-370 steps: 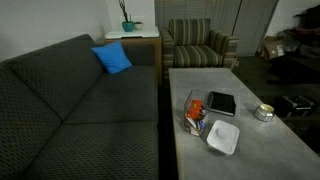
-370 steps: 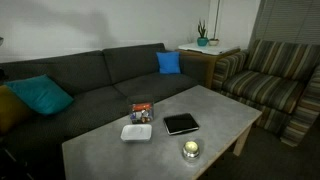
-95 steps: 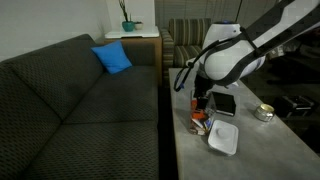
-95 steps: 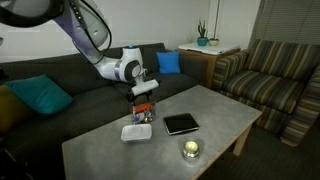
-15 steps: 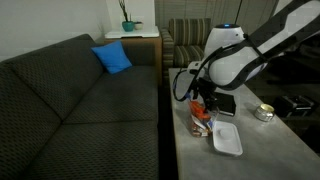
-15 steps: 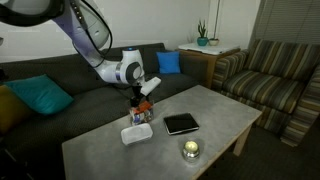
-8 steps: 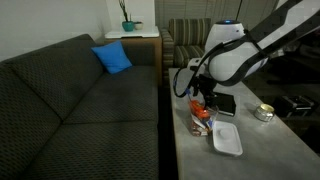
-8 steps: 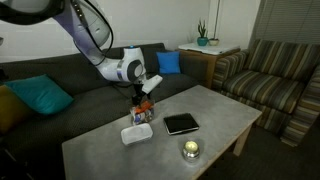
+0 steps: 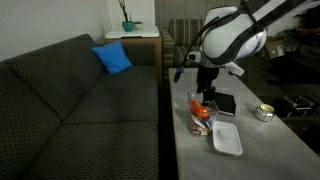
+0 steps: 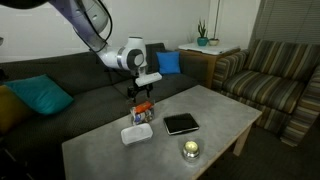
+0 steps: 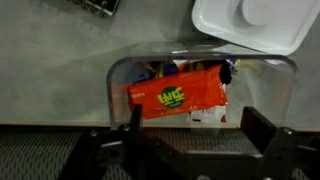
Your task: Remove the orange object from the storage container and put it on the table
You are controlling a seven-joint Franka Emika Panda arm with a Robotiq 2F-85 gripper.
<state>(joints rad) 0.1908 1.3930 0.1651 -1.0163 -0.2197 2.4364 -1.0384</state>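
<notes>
One spread pincer [image 11: 193, 124] (nothing held) above the orange object [image 11: 180, 97] in the storage container [image 11: 114, 72] at the table [image 11: 50, 60] edge.

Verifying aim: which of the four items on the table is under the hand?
The clear storage container holding the orange object; white tray, black slab and round tin all lie aside.

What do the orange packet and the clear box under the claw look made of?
Small orange packet: glossy printed film or thin card, flat faces with yellow lettering on green; can't tell which. Clear rounded-corner box: thin transparent plastic, contents showing through its walls.
</notes>
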